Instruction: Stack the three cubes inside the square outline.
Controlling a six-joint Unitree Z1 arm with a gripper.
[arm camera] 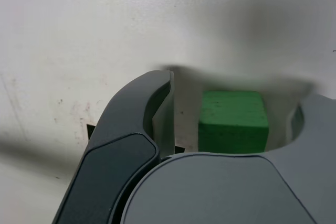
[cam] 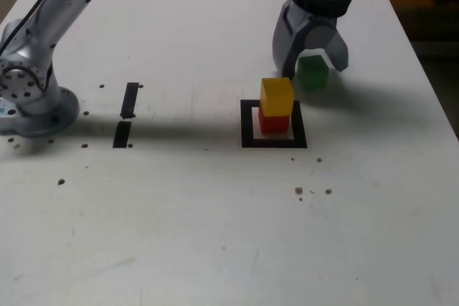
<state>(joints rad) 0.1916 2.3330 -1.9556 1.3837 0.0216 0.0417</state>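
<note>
A yellow cube (cam: 277, 96) sits on a red cube (cam: 274, 122) inside the black square outline (cam: 247, 124). Just behind and to the exterior view's right of that stack, a green cube (cam: 313, 77) rests on the white table. My gripper (cam: 310, 68) is lowered over the green cube, one finger on each side. In the wrist view the green cube (arm camera: 233, 121) lies between the dark fingers (arm camera: 134, 124). A clear gap shows on one side, so the gripper (arm camera: 239, 85) is open and not pressing on the cube.
Two short black tape strips (cam: 130, 99) (cam: 122, 134) lie on the table at the exterior view's left, near the arm's round base (cam: 32, 102). Small dark specks (cam: 299, 191) dot the table in front of the outline. The table's edge (cam: 430, 84) runs down the exterior view's right.
</note>
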